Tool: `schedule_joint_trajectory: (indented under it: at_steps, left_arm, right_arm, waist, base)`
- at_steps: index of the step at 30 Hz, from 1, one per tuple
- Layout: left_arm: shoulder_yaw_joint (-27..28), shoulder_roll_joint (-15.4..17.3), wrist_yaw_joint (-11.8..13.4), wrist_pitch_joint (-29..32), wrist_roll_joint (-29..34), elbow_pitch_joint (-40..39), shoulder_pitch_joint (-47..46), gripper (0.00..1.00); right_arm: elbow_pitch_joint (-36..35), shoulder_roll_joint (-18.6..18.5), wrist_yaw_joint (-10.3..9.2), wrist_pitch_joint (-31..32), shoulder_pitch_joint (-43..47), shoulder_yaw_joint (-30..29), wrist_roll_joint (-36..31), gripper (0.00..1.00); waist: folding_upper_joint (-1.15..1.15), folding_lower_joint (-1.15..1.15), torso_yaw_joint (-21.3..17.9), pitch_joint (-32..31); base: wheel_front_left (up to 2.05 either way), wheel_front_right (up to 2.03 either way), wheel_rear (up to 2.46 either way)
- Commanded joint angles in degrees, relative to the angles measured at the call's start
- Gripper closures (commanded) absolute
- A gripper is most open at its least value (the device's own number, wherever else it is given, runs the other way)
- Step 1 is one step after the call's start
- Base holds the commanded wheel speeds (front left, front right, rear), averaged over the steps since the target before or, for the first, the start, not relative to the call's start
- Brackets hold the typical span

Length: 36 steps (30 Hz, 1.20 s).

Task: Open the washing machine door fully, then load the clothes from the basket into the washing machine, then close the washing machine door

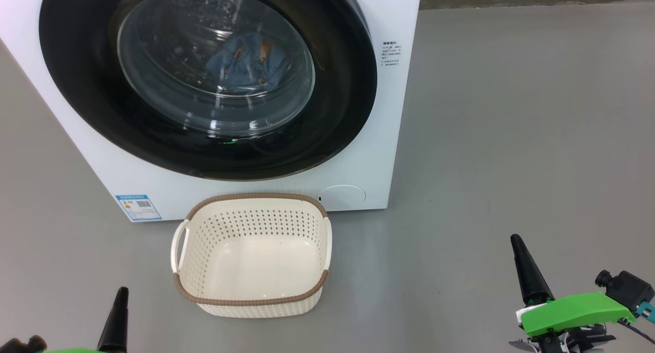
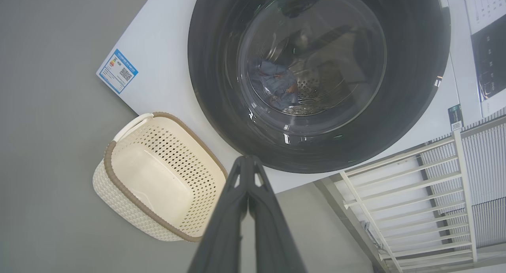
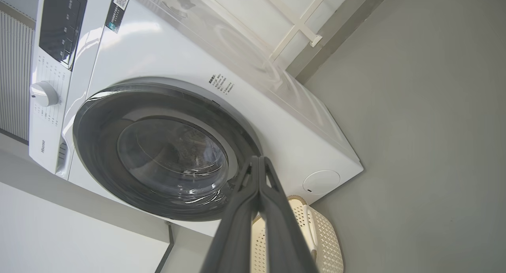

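Clothes (image 1: 245,64) lay behind the shut washing machine door (image 1: 77,87), basket (image 1: 256,195) before it bare; I judged us done, left gripper (image 1: 120,304) and right gripper (image 1: 519,253) pressed together

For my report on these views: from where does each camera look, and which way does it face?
Head view: on the head, facing forward and down at the washing machine door and the basket; left end effector lower left, right end effector lower right.
Left wrist view: on the left wrist, facing the door along its shut fingers.
Right wrist view: on the right wrist, facing the door obliquely along its shut fingers.
Shared: head and left wrist views show the clothes behind the door.
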Motion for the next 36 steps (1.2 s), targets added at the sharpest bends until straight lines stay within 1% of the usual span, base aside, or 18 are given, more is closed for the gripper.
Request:
schedule_joint_trajectory:
  at_steps: [1, 36]
  left_arm:
    - [1.7, 0.6, 0.0, 0.4, -1.6, -0.8, -2.7, 1.0]
    - [4.5, -3.2, 0.0, 6.1, -16.1, 1.6, -5.7, 1.0]
  right_arm:
    - [-1.4, -0.7, -0.02, 0.4, -1.1, 0.4, 1.9, 1.0]
    - [-1.3, -1.2, -0.05, 5.5, -0.9, -1.3, 24.1, 1.0]
  waist:
    - [0.0, -0.01, 0.0, 0.0]
    - [0.0, -0.01, 1.0, -0.4]
  base:
    - [0.0, 0.0, 0.0]
    - [0.0, 0.0, 0.0]
